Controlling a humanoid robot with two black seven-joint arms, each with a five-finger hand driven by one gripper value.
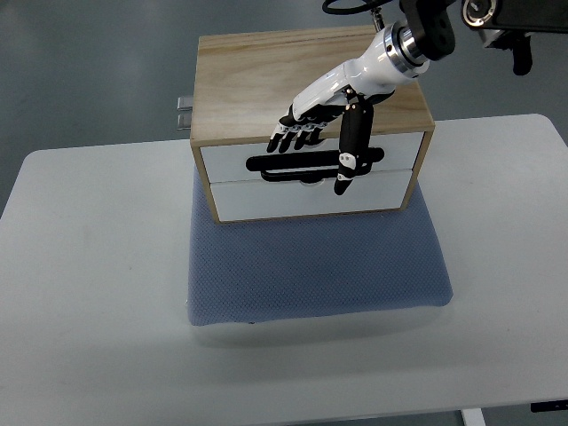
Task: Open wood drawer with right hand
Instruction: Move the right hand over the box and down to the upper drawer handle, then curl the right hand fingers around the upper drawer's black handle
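- right hand (330,115) hangs over the wood drawer box (311,80), fingers loosely spread, holding nothing; thumb reaches down across the top drawer's black handle slot (302,163).
- drawer box sits on the blue mat's (315,266) far edge, white fronts facing the camera, long axis left-right.

Right arm (444,22) cut off by top edge past the wrist. Right hand (333,115) covers part of upper drawer (231,160) handle slot (293,163); fingertip contact with slot can't be told. Metal part (183,111) behind wood drawer box (266,80) mostly hidden. Tabletop (89,311) cropped at bottom edge and right edge.
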